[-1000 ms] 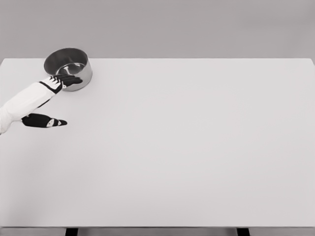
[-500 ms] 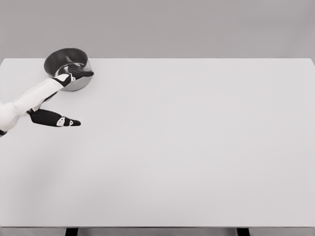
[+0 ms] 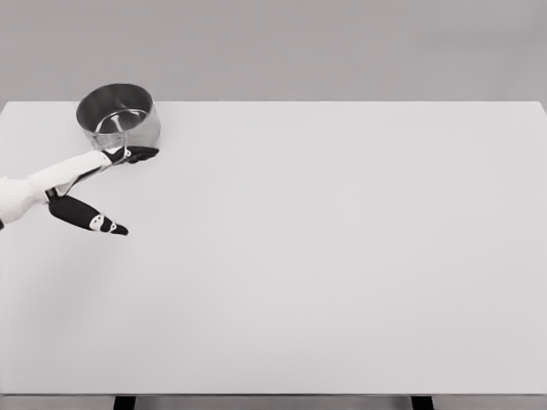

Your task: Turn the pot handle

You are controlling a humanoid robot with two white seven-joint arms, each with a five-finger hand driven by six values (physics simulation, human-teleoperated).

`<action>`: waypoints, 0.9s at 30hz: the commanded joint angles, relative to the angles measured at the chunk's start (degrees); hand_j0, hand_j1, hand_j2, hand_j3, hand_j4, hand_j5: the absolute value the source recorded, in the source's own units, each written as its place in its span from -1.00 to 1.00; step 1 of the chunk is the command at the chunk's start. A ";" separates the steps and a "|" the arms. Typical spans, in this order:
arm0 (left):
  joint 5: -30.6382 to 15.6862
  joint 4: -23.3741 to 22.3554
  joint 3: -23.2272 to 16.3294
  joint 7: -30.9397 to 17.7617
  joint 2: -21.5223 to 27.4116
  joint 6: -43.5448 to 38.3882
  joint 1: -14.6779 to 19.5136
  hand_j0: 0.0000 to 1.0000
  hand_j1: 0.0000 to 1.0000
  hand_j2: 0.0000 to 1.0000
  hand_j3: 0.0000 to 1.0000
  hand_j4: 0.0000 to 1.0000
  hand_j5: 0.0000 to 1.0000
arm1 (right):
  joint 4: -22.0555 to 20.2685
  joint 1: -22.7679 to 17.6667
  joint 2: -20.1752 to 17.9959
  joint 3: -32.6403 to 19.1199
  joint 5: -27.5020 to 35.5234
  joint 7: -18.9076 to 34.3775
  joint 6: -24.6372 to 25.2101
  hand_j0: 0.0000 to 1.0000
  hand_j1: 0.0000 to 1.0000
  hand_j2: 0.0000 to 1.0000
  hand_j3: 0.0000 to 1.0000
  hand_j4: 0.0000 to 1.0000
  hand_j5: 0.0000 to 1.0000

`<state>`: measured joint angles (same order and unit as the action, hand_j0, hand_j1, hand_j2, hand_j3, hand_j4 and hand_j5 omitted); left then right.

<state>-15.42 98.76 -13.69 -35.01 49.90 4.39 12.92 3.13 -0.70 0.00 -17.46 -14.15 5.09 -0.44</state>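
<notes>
A shiny steel pot [image 3: 117, 114] stands upright at the table's far left corner, and I can make out no handle on it. My left arm comes in from the left edge. Its hand [image 3: 137, 191] is open. The black fingers [image 3: 139, 155] stretch out against the bottom of the pot's near wall. The thumb [image 3: 92, 219] is spread wide and points down-right over the table, well apart from the pot. Nothing is in the hand. The right arm does not show.
The white table [image 3: 325, 256] fills the view; its far edge runs just behind the pot and its left edge is close to the pot. Two dark table legs show at the bottom edge.
The left hand has dropped from the pot's upper front wall to its base, nearer to me. The thumb swung down and to the right. The pot has stayed in place.
</notes>
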 commanded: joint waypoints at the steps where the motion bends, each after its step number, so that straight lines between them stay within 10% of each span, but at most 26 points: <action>1: -2.68 -1.02 -1.43 0.01 0.90 -3.33 0.00 1.00 1.00 1.00 1.00 1.00 1.00 | 0.03 0.00 0.00 0.06 0.00 0.01 0.00 1.00 1.00 1.00 1.00 1.00 1.00; 27: -2.33 -9.90 -2.49 0.01 0.10 -6.85 2.37 1.00 1.00 1.00 1.00 1.00 1.00 | 0.03 0.00 0.00 -0.03 0.00 -0.08 0.00 1.00 1.00 1.00 1.00 1.00 1.00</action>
<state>-17.50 89.50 -16.19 -35.01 50.01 -2.47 15.29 3.15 -0.70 0.00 -17.48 -14.15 5.08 -0.44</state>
